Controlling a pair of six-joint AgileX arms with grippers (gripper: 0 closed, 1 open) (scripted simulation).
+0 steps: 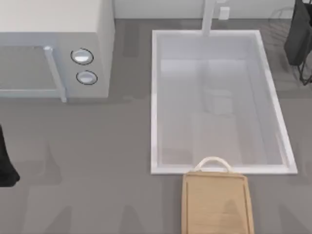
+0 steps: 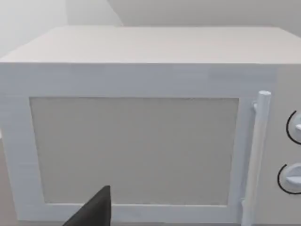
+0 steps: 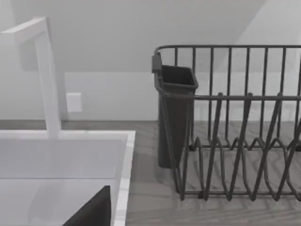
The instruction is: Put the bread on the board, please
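Note:
The board [image 1: 217, 204] is a light tan wooden rectangle at the table's front edge, right of centre, and nothing lies on it. Its white loop handle [image 1: 213, 163] touches the sink's front rim. The bread is out of view. My left arm [image 1: 6, 163] is a dark shape at the table's left edge, far from the board. A dark part of my left gripper [image 2: 91, 213] faces the microwave door [image 2: 134, 150]. A dark part of my right gripper [image 3: 94, 209] shows low in my right wrist view, facing the dish rack.
A white microwave [image 1: 58, 48] with its door shut and two knobs stands at the back left. A white sink [image 1: 156, 97] with a faucet [image 1: 208, 17] fills the middle and right. A dark wire dish rack [image 3: 235, 122] with a cutlery holder [image 3: 174, 113] stands at the back right.

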